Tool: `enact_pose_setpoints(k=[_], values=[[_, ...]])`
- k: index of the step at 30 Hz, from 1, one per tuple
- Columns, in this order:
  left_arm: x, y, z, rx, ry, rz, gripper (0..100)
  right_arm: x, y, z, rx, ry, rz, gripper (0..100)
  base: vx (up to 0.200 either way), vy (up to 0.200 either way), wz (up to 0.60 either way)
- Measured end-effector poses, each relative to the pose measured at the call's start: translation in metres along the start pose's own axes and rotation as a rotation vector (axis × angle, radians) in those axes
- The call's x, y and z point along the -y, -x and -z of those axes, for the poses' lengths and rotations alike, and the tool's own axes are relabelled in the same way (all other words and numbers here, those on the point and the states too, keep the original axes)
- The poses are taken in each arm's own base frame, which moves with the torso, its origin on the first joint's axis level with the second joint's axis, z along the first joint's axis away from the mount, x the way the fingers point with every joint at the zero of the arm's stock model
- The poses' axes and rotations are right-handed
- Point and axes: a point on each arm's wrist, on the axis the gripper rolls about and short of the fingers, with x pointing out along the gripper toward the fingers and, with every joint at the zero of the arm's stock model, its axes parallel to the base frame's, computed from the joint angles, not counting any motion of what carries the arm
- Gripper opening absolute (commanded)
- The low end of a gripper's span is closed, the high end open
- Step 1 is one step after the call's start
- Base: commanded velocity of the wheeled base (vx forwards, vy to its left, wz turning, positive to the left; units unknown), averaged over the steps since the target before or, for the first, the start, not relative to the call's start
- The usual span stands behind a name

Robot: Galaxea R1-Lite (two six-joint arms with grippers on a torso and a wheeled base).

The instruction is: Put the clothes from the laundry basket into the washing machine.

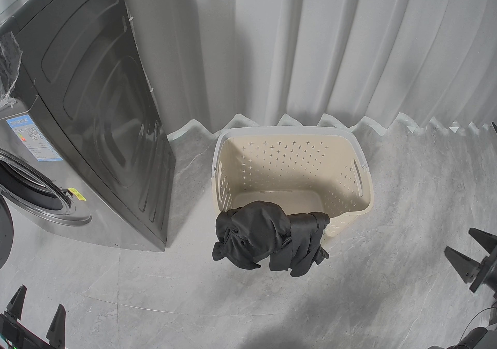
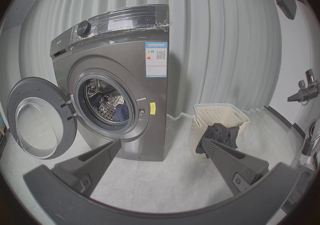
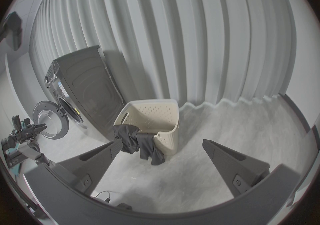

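The gray, stone-look floor (image 1: pixel 404 200) holds the gray washing machine (image 1: pixel 88 122) on the left, its round door (image 2: pixel 40 119) open, and the cream laundry basket (image 1: pixel 290 130) standing upright near it, by the white curtain (image 1: pixel 310 29) whose hem touches the floor.

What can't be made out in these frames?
Head view: drum of the grey metal front-loading washing machine, cut off by the left edge.
Head view: near floor of the cream perforated plastic laundry basket, hidden by the draped dark grey garment.
Left wrist view: blue cloth in the drum, lower part behind the opening's rim.
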Motion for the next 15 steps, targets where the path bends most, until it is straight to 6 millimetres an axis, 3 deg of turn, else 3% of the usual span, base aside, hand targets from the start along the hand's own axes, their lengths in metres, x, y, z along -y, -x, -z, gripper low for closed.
enact_pose_setpoints(k=[10,15], values=[[0.0,0.0,0.0,0.0,0.003,-0.001,100,0.001,-0.081,0.003,-0.182,-0.073,-0.051,100,0.0,0.0,0.0],[0.0,0.0,0.0,0.0,0.004,0.0,100,-0.015,-0.115,0.017,-0.269,-0.131,-0.073,100,0.0,0.0,0.0]])
